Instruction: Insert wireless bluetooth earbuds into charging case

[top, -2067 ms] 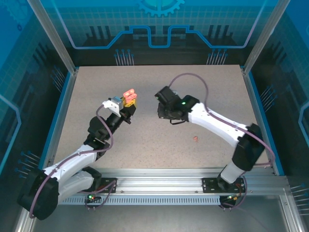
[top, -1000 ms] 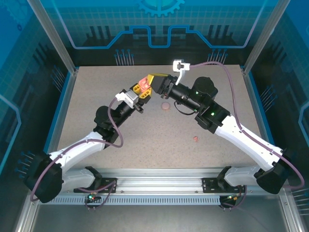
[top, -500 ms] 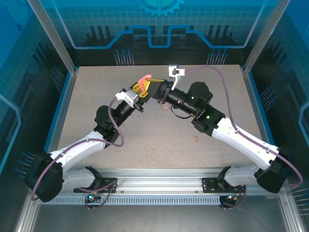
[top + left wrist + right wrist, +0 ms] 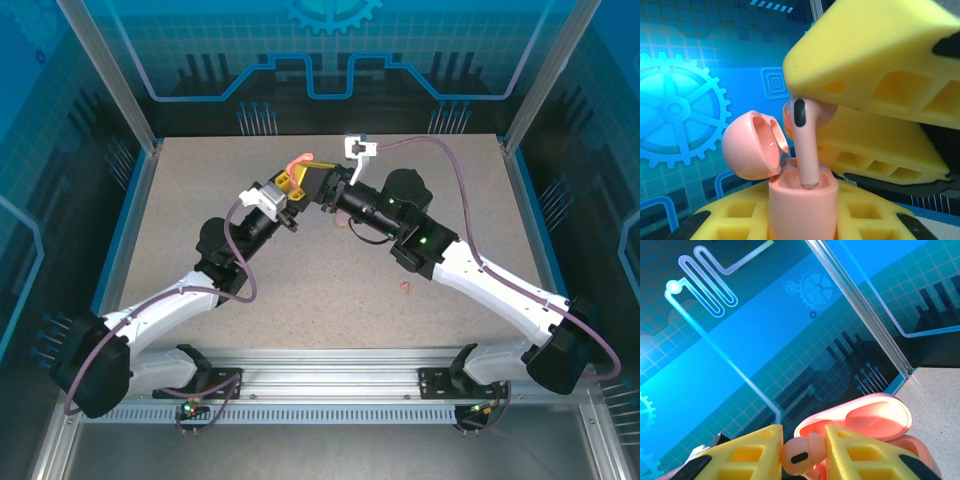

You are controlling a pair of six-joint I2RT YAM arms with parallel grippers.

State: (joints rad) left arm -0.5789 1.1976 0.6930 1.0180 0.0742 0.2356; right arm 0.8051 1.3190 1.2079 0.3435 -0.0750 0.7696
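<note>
My left gripper [image 4: 287, 184] is shut on the pink charging case [image 4: 802, 210], held upright with its lid [image 4: 752, 145] swung open. The open lid [image 4: 298, 160] faces the back wall in the top view. My right gripper [image 4: 318, 187] meets it from the right, shut on a pink earbud [image 4: 800, 456] pinched between its yellow fingers [image 4: 747, 455]. In the left wrist view the earbud's stem [image 4: 807, 150] points down, its tip just inside the case's socket, under the right gripper's fingers [image 4: 875, 65]. Another small pink earbud [image 4: 405, 288] lies on the table.
A small round pink item [image 4: 343, 222] lies on the table, partly under my right arm. The speckled table [image 4: 200, 200] is fenced by blue side rails and glass walls. Both arms meet above the table's back middle.
The right arm rose from the table with the earbud and swung left to the case, which the left arm raised. In the last half second it edged slightly closer.
</note>
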